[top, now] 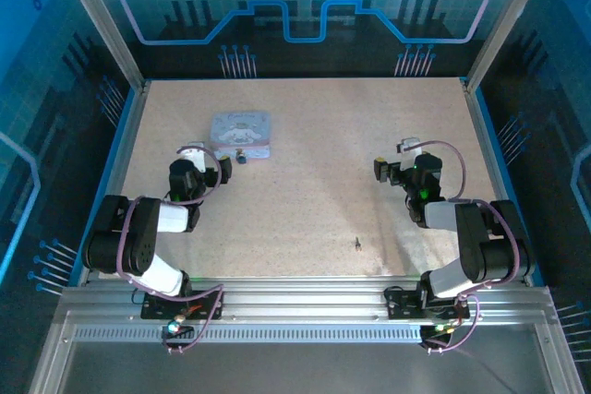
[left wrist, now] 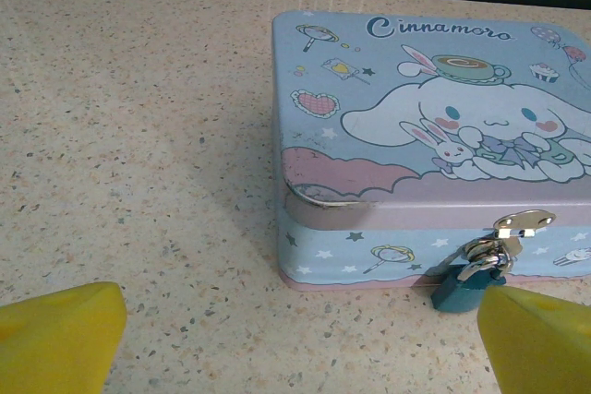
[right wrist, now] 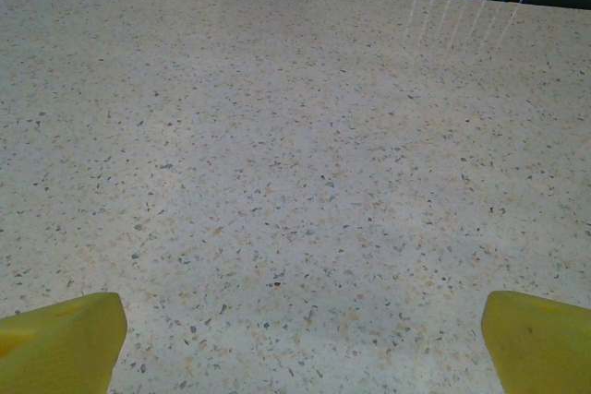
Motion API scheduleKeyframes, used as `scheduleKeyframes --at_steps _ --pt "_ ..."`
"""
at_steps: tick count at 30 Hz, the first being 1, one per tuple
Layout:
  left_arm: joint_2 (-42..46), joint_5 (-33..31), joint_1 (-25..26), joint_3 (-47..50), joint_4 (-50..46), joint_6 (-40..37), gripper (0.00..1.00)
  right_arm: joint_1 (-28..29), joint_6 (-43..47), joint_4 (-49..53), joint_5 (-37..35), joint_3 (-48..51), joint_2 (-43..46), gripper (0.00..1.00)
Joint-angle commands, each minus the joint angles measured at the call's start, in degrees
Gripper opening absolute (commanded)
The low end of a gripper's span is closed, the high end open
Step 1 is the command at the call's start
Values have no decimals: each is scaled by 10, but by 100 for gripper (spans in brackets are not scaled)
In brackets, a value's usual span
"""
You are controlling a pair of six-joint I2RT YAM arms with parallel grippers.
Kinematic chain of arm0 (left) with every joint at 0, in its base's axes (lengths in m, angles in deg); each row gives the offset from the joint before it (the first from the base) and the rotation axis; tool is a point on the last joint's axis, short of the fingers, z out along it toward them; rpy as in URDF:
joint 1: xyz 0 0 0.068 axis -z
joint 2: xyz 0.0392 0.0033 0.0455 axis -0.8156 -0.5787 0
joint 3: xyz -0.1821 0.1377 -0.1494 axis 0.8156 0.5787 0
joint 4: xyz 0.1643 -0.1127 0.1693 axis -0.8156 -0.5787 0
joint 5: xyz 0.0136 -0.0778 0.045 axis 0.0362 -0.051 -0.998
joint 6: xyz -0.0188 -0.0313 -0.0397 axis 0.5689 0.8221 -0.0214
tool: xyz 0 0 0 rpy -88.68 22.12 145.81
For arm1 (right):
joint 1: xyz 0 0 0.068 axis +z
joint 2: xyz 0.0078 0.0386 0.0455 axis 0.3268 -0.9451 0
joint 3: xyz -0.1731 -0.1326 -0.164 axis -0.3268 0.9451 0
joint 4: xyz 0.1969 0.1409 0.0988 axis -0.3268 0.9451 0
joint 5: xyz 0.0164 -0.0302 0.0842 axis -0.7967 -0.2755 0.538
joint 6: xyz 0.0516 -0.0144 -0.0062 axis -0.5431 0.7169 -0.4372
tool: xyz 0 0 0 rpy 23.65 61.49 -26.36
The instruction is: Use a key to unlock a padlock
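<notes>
- Left gripper (left wrist: 300, 325): jaws spread wide, nothing between them. It hovers low over the desk (top: 314, 191), facing the front wall of the box (left wrist: 416, 136).
- Padlock (left wrist: 459, 289): hangs by its shackle from the hasp (left wrist: 523, 222) on that front wall, with its body down near desk level. It lies ahead of the left gripper and to its right, close to the right fingertip but apart from it.
- Right gripper (right wrist: 300, 320): jaws spread wide and empty, with bare desk ahead.
- Key (top: 357, 244): lies flat on the desk close to the near edge, between the two arms and well apart from the padlock. It is too small to tell which end is the bow.
- Governing relation: the key sits behind the right gripper and to its left, toward the arm bases, and the gripper faces away from it. Its long axis runs roughly near-to-far. The right arm is judged the nearer.
- Judgement: no step is done yet. The next move calls for the right arm to draw back, tip downward and pinch across the key's narrow width. The left arm is well placed to steady the padlock.
- Risk: a thin key lying flat may slide or escape the fingertips.
</notes>
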Motion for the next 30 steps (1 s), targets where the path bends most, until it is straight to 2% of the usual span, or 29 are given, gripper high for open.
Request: scheduleKeyframes --at_steps 1,22,25,30 --pt "-2 14 2 -12 6 -14 99 4 7 -3 -1 -10 -5 100" --pt "-1 7 0 -10 10 -8 99 -7 -1 -5 17 -9 -4 100" --pt "24 33 2 -5 1 -20 99 -8 -14 24 -11 -16 18 100" --pt "106 12 3 -14 -85 -14 99 -5 -13 112 -12 -38 73 100"
